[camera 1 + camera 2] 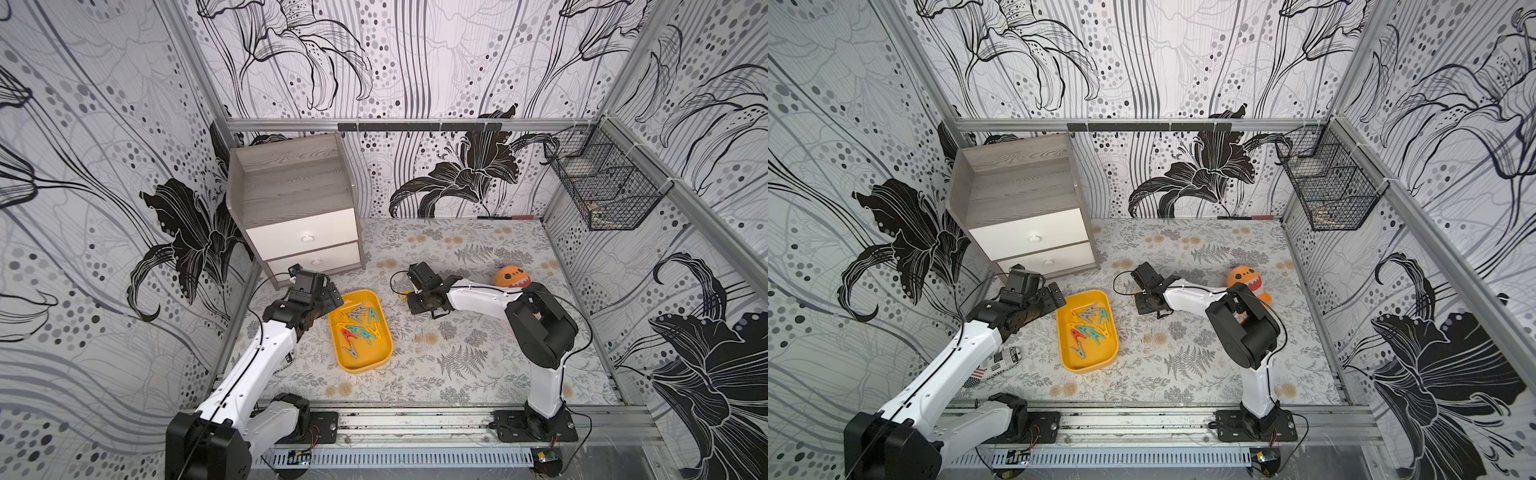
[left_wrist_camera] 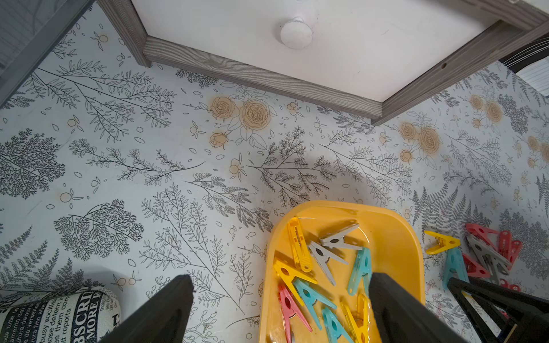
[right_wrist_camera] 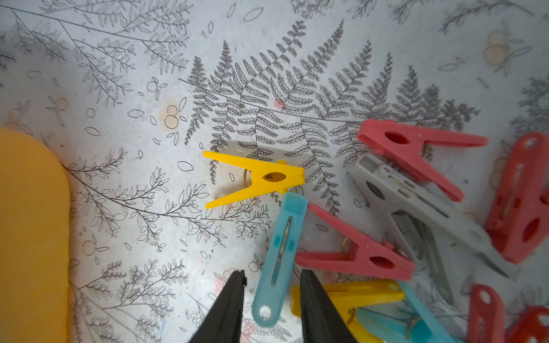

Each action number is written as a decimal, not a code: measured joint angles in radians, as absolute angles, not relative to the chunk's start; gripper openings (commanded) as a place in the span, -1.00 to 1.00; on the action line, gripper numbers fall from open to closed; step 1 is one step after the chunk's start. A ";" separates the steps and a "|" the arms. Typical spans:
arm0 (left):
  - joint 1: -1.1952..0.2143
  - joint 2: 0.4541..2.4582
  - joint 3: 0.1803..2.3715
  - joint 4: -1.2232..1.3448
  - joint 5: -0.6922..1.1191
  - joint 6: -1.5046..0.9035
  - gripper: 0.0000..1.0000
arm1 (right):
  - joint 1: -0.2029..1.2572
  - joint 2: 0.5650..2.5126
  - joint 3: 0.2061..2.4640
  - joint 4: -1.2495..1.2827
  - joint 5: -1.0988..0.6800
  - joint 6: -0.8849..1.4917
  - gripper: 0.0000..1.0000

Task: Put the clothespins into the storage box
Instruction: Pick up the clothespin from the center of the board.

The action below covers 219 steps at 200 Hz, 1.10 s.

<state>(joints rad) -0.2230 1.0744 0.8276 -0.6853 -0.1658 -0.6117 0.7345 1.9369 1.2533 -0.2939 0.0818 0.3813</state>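
Note:
The yellow-orange storage box (image 1: 371, 358) (image 1: 1097, 358) lies left of the table's middle. Several clothespins (image 1: 356, 328) (image 2: 322, 267) in yellow, teal, red and grey lie inside it. To its right, a loose pile of clothespins (image 3: 401, 208) (image 2: 481, 255) lies on the table, mostly hidden under the right arm in both top views. My right gripper (image 3: 273, 273) (image 1: 415, 301) is low over the pile. Its jaws are open on either side of a teal clothespin (image 3: 282, 237), with a gap on each side. My left gripper (image 2: 280, 285) (image 1: 332, 297) hangs wide open over the box's far-left rim (image 2: 269, 267), holding nothing.
A grey wood drawer cabinet (image 1: 299, 208) stands behind the box, at the back left. An orange plush toy (image 1: 513, 277) sits behind the right arm. A newsprint-patterned soft item (image 1: 1005, 359) lies under the left arm. A black wire basket (image 1: 606, 187) hangs on the right wall.

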 measured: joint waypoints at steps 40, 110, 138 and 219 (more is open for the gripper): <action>-0.223 1.078 0.828 -0.685 -0.166 -0.612 0.95 | 0.735 1.947 1.263 -0.294 0.075 0.387 -0.58; -0.223 1.083 0.832 -0.686 -0.167 -0.612 0.95 | 0.735 1.943 1.264 -0.313 0.076 0.396 -0.67; -0.223 1.091 0.842 -0.685 -0.168 -0.612 0.95 | 0.735 1.908 1.264 -0.346 0.075 0.392 -0.68; -0.229 1.124 0.856 -0.683 -0.167 -0.610 0.95 | 0.852 1.682 1.250 -0.312 -0.113 0.347 -0.69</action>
<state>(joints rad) -0.2295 1.1236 0.8558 -0.6827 -0.1673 -0.6098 0.8516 1.6821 1.2495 -0.3119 -0.1131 0.3466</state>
